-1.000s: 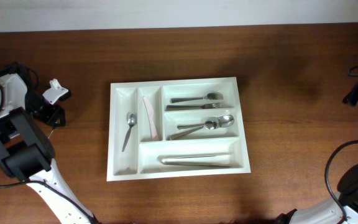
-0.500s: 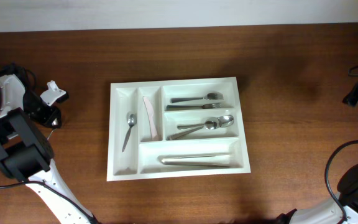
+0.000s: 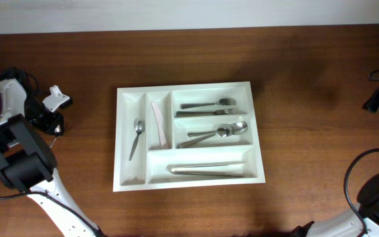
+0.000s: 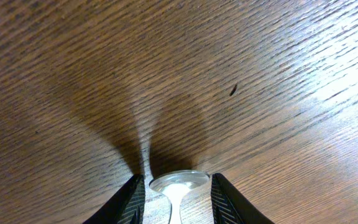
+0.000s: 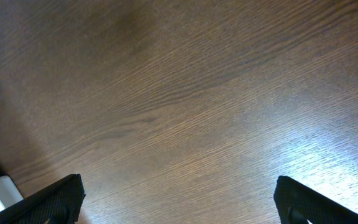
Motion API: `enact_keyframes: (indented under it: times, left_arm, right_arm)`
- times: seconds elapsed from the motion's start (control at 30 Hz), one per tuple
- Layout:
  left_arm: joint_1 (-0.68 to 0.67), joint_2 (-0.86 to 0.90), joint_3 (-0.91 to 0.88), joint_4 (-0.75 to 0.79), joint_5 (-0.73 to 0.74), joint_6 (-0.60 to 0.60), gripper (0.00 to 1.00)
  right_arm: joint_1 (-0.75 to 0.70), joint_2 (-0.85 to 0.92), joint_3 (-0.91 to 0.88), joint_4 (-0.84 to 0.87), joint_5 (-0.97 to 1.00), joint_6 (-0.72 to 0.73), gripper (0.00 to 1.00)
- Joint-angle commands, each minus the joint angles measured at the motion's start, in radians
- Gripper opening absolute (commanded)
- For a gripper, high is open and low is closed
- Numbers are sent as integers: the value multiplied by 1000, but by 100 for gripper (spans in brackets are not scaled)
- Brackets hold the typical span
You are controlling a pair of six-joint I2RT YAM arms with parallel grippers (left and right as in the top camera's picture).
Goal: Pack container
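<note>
Container (image 3: 183,87): mid-table, cutlery (image 3: 214,134) lying in its compartments
Left gripper (image 4: 178,179): well left of the container, closing on a spoon (image 4: 174,186)
Right gripper (image 5: 178,185): released, fingers spread wide over bare table (image 5: 185,93)

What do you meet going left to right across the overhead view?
left gripper, closing on the spoon → teaspoon in the container's leftmost slot → white knife → right gripper, open.

wood table (image 3: 321,118), white container (image 3: 183,87) on it
</note>
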Motion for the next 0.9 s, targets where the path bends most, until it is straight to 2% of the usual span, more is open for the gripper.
enact_keyframes:
  times: [0.0, 0.13, 0.4, 0.5, 0.87]
  left_arm:
    - [6, 8, 11, -4, 23, 8, 36]
    - [6, 8, 11, -2, 23, 8, 27]
    - [6, 8, 11, 0, 45, 8, 24]
    - [6, 8, 11, 0, 46, 8, 16]
    - [6, 8, 11, 0, 46, 8, 16]
  right_arm:
    - [1, -22, -5, 0, -13, 5, 99]
    - [1, -22, -5, 0, -13, 5, 99]
    - [1, -22, -5, 0, -13, 5, 99]
    - [1, -22, -5, 0, -13, 5, 99]
    - [1, -22, -5, 0, -13, 5, 99]
